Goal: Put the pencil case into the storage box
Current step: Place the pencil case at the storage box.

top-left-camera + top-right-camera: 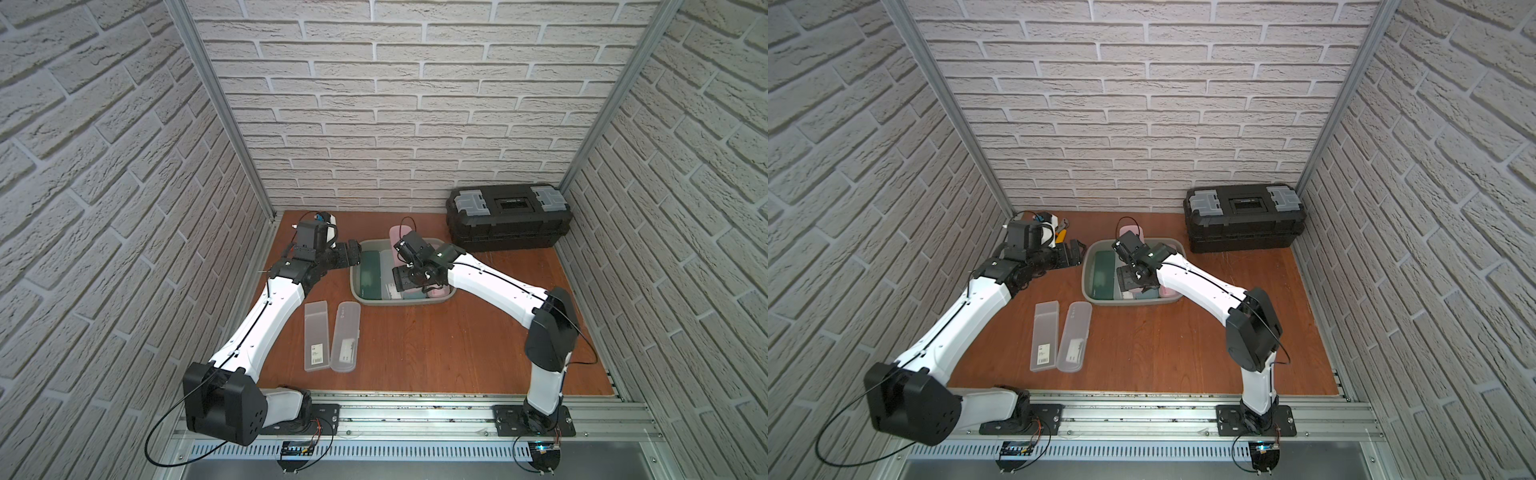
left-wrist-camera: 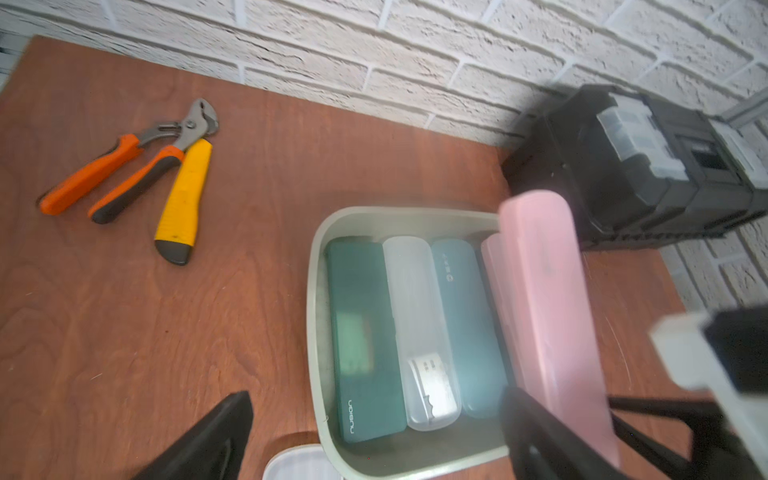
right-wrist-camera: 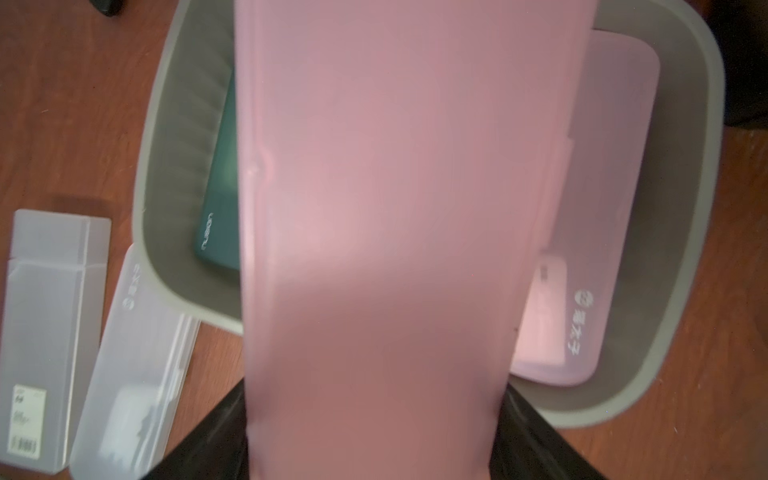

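The pink pencil case (image 3: 395,208) was gripped by the clenched right end effector (image 3: 374,453) and held tilted above the storage box (image 3: 702,174), not yet laid in it. The left end effector (image 1: 354,253) was seen released, with nothing between its fingers, at the box's 9 o'clock. Inside the box, "NUSIGN" was printed on a dark green case (image 2: 365,332). White characters on a second pink case (image 3: 602,208) were too blurred to be read. At the box's 7 o'clock on the desk (image 1: 436,353), a barcode sticker was carried by a clear case (image 1: 316,336).
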Controlling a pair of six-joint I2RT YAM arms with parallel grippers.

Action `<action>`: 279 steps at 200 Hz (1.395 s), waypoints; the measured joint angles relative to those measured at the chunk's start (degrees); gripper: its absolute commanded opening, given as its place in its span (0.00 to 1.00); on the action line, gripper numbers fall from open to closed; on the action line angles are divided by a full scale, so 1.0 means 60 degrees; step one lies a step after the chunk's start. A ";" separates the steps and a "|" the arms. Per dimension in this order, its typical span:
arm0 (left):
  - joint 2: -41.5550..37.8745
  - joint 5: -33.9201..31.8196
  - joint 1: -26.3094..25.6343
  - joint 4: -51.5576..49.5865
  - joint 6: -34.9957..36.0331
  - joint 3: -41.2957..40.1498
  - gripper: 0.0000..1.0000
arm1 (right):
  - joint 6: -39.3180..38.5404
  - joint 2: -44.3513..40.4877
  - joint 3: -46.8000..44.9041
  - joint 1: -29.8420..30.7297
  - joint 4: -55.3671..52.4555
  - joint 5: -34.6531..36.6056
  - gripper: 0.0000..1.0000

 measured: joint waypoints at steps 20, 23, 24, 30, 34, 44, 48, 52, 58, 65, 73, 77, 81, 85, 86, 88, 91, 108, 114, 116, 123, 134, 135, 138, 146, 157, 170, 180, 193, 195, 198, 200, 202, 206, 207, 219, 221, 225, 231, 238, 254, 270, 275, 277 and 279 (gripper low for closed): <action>0.0025 0.0266 0.0015 0.0444 0.0226 -0.0331 0.98 | -0.0106 0.0907 0.0568 -0.0102 -0.0120 0.0069 0.47; 0.0025 0.0291 0.0015 0.0506 0.0262 -0.0390 0.98 | -0.0113 0.1027 0.0619 -0.0109 -0.0146 0.0098 0.47; 0.0025 0.0295 0.0015 0.0517 0.0277 -0.0404 0.98 | -0.0117 0.1056 0.0623 -0.0109 -0.0153 0.0102 0.47; 0.0025 0.0335 0.0025 0.0641 0.0350 -0.0521 0.98 | -0.0131 0.1242 0.0659 -0.0120 -0.0186 0.0153 0.47; 0.0025 0.0361 0.0033 0.0714 0.0390 -0.0586 0.98 | -0.0135 0.1333 0.0663 -0.0124 -0.0215 0.0197 0.47; 0.0025 0.0401 0.0058 0.0874 0.0510 -0.0776 0.98 | -0.0135 0.1534 0.0663 -0.0160 -0.0321 0.0291 0.47; 0.0025 0.0408 0.0062 0.0929 0.0554 -0.0841 0.98 | -0.0135 0.1574 0.0663 -0.0175 -0.0346 0.0346 0.47; 0.0025 0.0423 0.0062 0.0958 0.0594 -0.0896 0.99 | -0.0131 0.1636 0.0663 -0.0189 -0.0372 0.0386 0.47; 0.0025 0.0433 0.0062 0.0965 0.0659 -0.0951 0.98 | -0.0127 0.1683 0.0663 -0.0204 -0.0393 0.0444 0.47; 0.0015 0.0433 0.0066 0.0984 0.0729 -0.0991 0.98 | -0.0124 0.1712 0.0663 -0.0211 -0.0415 0.0525 0.47; -0.0011 0.0426 0.0066 0.1005 0.0798 -0.1013 0.98 | -0.0113 0.1712 0.0663 -0.0219 -0.0433 0.0612 0.48; -0.0033 0.0415 0.0066 0.1016 0.0823 -0.1013 0.98 | -0.0106 0.1712 0.0663 -0.0226 -0.0437 0.0659 0.48; -0.0051 0.0401 0.0066 0.1038 0.0841 -0.1013 0.98 | -0.0098 0.1712 0.0663 -0.0229 -0.0437 0.0710 0.49; -0.0080 0.0386 0.0066 0.1064 0.0878 -0.1013 0.99 | -0.0095 0.1712 0.0663 -0.0233 -0.0430 0.0772 0.50; -0.0087 0.0382 0.0066 0.1078 0.0882 -0.1013 0.99 | -0.0095 0.1712 0.0663 -0.0233 -0.0430 0.0780 0.50; -0.0109 0.0375 0.0066 0.1089 0.0889 -0.1013 0.99 | -0.0095 0.1712 0.0663 -0.0233 -0.0430 0.0801 0.50; -0.0135 0.0361 0.0066 0.1111 0.0907 -0.1013 0.99 | -0.0095 0.1712 0.0663 -0.0237 -0.0430 0.0845 0.51; -0.0299 0.0280 0.0066 0.1158 0.0984 -0.1013 0.99 | -0.0098 0.1734 0.0685 -0.0251 -0.0492 0.1045 0.55; -0.0342 0.0262 0.0066 0.1158 0.1005 -0.1013 0.99 | -0.0098 0.1778 0.0750 -0.0255 -0.0565 0.1096 0.57; -0.0353 0.0248 0.0066 0.1155 0.1020 -0.1013 0.98 | -0.0102 0.1792 0.0776 -0.0255 -0.0594 0.1115 0.57; -0.0372 0.0229 0.0066 0.1158 0.1049 -0.1013 0.99 | -0.0102 0.1854 0.0863 -0.0259 -0.0648 0.1173 0.61; -0.0368 0.0215 0.0066 0.1155 0.1100 -0.1013 0.98 | -0.0102 0.1953 0.0951 -0.0266 -0.0696 0.1224 0.68; -0.0368 0.0215 0.0066 0.1151 0.1100 -0.1013 0.99 | -0.0102 0.1960 0.0954 -0.0266 -0.0699 0.1228 0.69; -0.0364 0.0215 0.0066 0.1137 0.1104 -0.1013 0.98 | -0.0102 0.1993 0.0969 -0.0270 -0.0707 0.1239 0.71; -0.0357 0.0211 0.0066 0.1129 0.1129 -0.1013 0.99 | -0.0102 0.2040 0.0976 -0.0270 -0.0710 0.1257 0.74; -0.0346 0.0211 0.0066 0.1137 0.1140 -0.1013 0.99 | -0.0102 0.2109 0.0976 -0.0277 -0.0769 0.1279 0.79; -0.0335 0.0204 0.0066 0.1137 0.1147 -0.1013 0.98 | -0.0098 0.2160 0.0976 -0.0280 -0.0827 0.1311 0.83; -0.0324 0.0193 0.0066 0.1133 0.1169 -0.1013 0.99 | -0.0098 0.2167 0.0976 -0.0280 -0.0863 0.1359 0.86; -0.0313 0.0168 0.0069 0.1133 0.1191 -0.1013 0.98 | -0.0102 0.2167 0.0976 -0.0280 -0.0856 0.1446 0.89; -0.0313 0.0168 0.0069 0.1137 0.1198 -0.1013 0.98 | -0.0098 0.2167 0.0976 -0.0280 -0.0856 0.1461 0.89; -0.0313 0.0160 0.0066 0.1133 0.1209 -0.1013 0.98 | -0.0098 0.2167 0.0976 -0.0280 -0.0856 0.1479 0.90; -0.0313 0.0157 0.0066 0.1133 0.1209 -0.1013 0.98 | -0.0098 0.2167 0.0976 -0.0280 -0.0856 0.1486 0.90; -0.0313 0.0153 0.0066 0.1133 0.1213 -0.1013 0.99 | -0.0102 0.2167 0.0976 -0.0284 -0.0856 0.1490 0.90; -0.0313 0.0138 0.0066 0.1133 0.1217 -0.1013 0.98 | -0.0098 0.2167 0.0976 -0.0284 -0.0860 0.1497 0.91; -0.0313 0.0135 0.0069 0.1133 0.1217 -0.1013 0.98 | -0.0102 0.2167 0.0976 -0.0284 -0.0860 0.1497 0.91; -0.0313 0.0106 0.0066 0.1137 0.1231 -0.1013 0.98 | -0.0102 0.2160 0.0976 -0.0288 -0.0856 0.1523 0.92; -0.0313 0.0098 0.0066 0.1137 0.1235 -0.1013 0.99 | -0.0102 0.2160 0.0976 -0.0288 -0.0856 0.1530 0.92; -0.0313 0.0095 0.0066 0.1133 0.1242 -0.1013 0.98 | -0.0102 0.2157 0.0976 -0.0288 -0.0856 0.1534 0.92; -0.0313 0.0069 0.0066 0.1133 0.1249 -0.1013 0.98 | -0.0109 0.2149 0.0976 -0.0288 -0.0856 0.1548 0.93; -0.0313 0.0058 0.0066 0.1133 0.1279 -0.1013 0.98 | -0.0135 0.2146 0.0980 -0.0288 -0.0856 0.1566 0.93; -0.0313 0.0025 0.0055 0.1133 0.1315 -0.1013 0.99 | -0.0215 0.2142 0.1042 -0.0288 -0.0863 0.1606 0.93; -0.0313 -0.0004 0.0055 0.1129 0.1322 -0.1013 0.98 | -0.0357 0.2138 0.1177 -0.0288 -0.0820 0.1650 0.93; -0.0313 -0.0007 0.0055 0.1133 0.1330 -0.1013 0.98 | -0.0426 0.2138 0.1242 -0.0288 -0.0812 0.1661 0.92; -0.0313 -0.0011 0.0055 0.1133 0.1333 -0.1013 0.98 | -0.0463 0.2138 0.1268 -0.0288 -0.0798 0.1661 0.92; -0.0313 -0.0011 0.0055 0.1133 0.1337 -0.1013 0.99 | -0.0484 0.2138 0.1286 -0.0288 -0.0798 0.1665 0.92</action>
